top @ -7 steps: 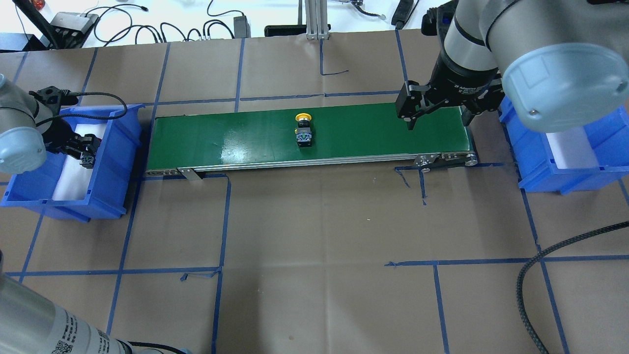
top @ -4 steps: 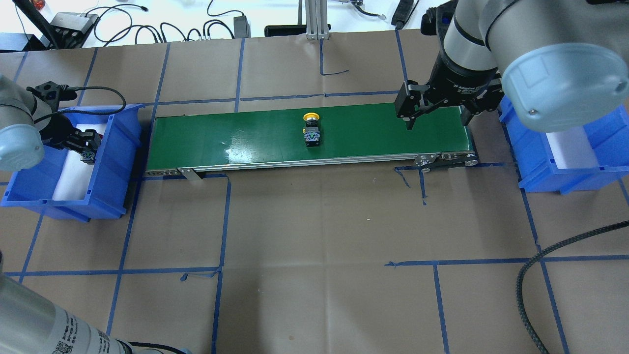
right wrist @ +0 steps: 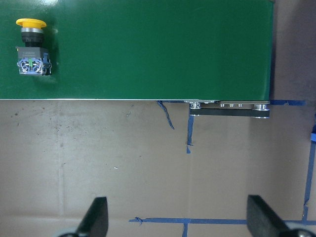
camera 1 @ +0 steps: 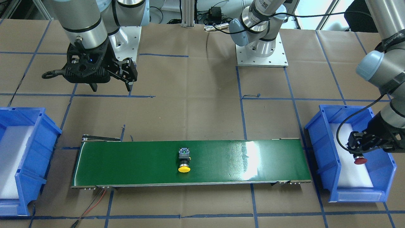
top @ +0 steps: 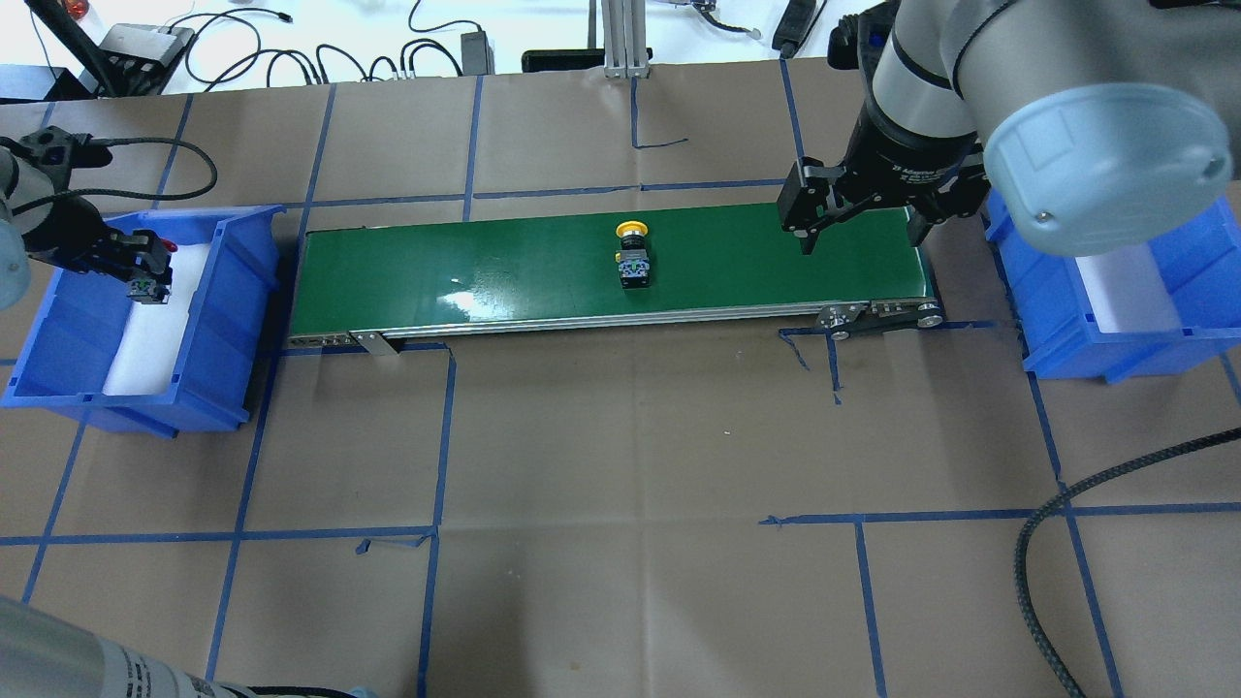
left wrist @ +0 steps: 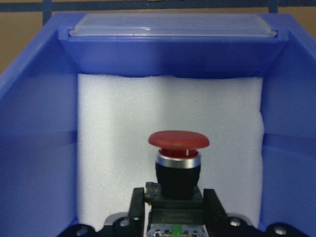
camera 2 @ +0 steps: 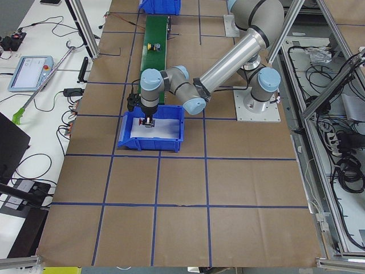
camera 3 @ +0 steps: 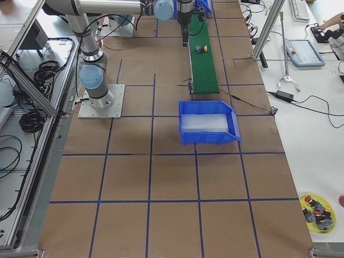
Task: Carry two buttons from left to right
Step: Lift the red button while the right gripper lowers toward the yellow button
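Note:
The yellow-capped button (top: 632, 257) lies on its side near the middle of the green conveyor belt (top: 485, 267), also seen in the front view (camera 1: 184, 160) and at the top left of the right wrist view (right wrist: 30, 47). My right gripper (top: 863, 231) hangs open and empty above the table in front of the belt's right end, well to the right of that button. My left gripper (top: 145, 271) is shut on the body of the red-capped button (left wrist: 178, 140), held above the white foam of the left blue bin (top: 228, 320). The red cap (camera 1: 360, 161) points away from the wrist.
A second blue bin (top: 1066, 354) with a white foam liner stands just beyond the belt's right end. Brown paper with blue tape lines covers the table. Cables and boxes lie along the far edge (top: 291, 48). A black hose (top: 1047, 523) crosses the near right corner.
The yellow button has travelled to the right along the belt. My left gripper, now holding the red button, has risen over its bin. The right gripper has barely moved.

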Action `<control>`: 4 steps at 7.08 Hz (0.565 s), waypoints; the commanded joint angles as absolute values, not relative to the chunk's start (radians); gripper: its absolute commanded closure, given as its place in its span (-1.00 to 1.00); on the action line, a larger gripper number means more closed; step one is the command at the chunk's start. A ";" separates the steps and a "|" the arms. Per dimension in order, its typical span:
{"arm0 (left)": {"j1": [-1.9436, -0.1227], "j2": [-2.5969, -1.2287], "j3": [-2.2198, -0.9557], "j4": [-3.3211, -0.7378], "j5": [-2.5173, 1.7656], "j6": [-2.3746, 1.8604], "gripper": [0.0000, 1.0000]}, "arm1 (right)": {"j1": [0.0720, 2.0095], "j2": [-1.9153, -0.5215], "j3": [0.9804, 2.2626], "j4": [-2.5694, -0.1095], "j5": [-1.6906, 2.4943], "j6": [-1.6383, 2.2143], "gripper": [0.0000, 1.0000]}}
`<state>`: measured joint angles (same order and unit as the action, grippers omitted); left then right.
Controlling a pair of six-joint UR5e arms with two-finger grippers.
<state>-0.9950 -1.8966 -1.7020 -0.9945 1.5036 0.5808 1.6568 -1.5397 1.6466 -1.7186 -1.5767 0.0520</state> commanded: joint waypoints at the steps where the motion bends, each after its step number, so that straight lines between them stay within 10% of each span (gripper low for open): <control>1: -0.996 -1.839 -1.570 -1.237 1.511 0.583 0.72 | 1.657 -1.476 1.649 -1.843 -1.582 0.055 -1.00; 4: -1.015 -1.854 -1.522 -1.307 1.512 0.539 0.72 | 1.657 -1.375 1.651 -1.971 -1.578 0.054 -1.00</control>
<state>-1.0033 -1.8470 -1.5307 -1.2911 1.5112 0.5691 1.6567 -1.4176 1.6484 -1.9026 -1.5788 0.0548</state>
